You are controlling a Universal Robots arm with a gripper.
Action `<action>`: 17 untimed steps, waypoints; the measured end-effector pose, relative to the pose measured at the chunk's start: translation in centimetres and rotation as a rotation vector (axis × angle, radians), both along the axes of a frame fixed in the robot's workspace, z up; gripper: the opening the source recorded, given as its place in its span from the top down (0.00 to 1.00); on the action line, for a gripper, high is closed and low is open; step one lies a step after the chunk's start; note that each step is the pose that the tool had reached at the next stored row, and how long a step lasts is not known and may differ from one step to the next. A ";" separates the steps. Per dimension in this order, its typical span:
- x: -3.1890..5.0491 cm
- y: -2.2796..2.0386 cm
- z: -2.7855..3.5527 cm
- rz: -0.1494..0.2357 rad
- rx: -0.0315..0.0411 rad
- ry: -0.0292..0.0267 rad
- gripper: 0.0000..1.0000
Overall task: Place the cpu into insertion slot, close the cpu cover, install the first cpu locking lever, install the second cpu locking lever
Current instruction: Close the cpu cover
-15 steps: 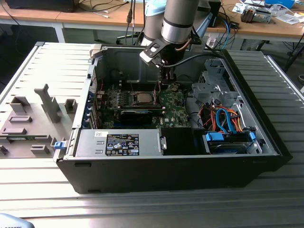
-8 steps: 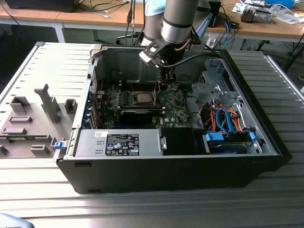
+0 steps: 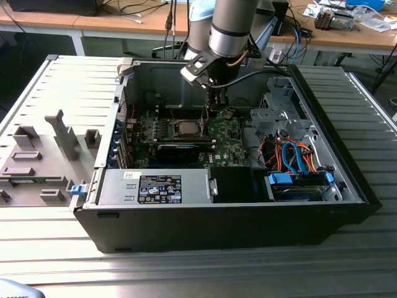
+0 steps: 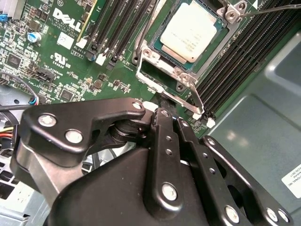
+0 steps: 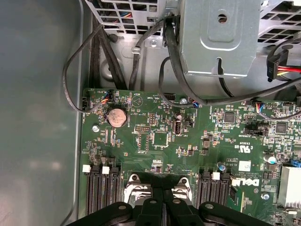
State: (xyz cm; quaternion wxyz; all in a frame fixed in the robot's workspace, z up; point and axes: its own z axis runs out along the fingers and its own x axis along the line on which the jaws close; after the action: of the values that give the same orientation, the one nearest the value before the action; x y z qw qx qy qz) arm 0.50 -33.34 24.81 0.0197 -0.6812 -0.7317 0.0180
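The cpu [image 4: 188, 30], a silver-grey square chip, lies flat in the insertion slot on the green motherboard [image 4: 61, 61]; the chip hides the slot's centre. The silvery cpu cover [image 4: 230, 16] looks open, swung away from the chip. One thin wire locking lever [image 4: 139, 35] runs along one side of the socket, another [image 4: 190, 96] juts out from the opposite side. My black gripper [image 4: 164, 112] hovers just beside the socket's corner, fingers together, nothing visibly between them. In the exterior view the gripper [image 3: 213, 113] reaches down into the case just right of the cpu [image 3: 185, 128].
Black memory slots [image 4: 117, 28] flank the socket on both sides. A grey drive cage [image 5: 221, 37] and loose black cables [image 5: 174, 56] hang over the board's far edge. The case walls [image 3: 124, 99] enclose the space; orange and blue cables [image 3: 291, 155] fill the exterior view's right.
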 end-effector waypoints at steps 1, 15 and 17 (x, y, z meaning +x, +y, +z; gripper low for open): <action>-0.02 0.00 0.00 0.000 0.0000 0.0000 0.89; -0.28 0.00 -0.04 0.000 0.0001 0.0000 0.89; -0.33 0.00 -0.05 0.000 0.0000 0.0000 0.89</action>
State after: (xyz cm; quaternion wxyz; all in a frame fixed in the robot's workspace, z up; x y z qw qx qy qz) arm 0.16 -33.34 24.76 0.0197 -0.6811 -0.7317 0.0180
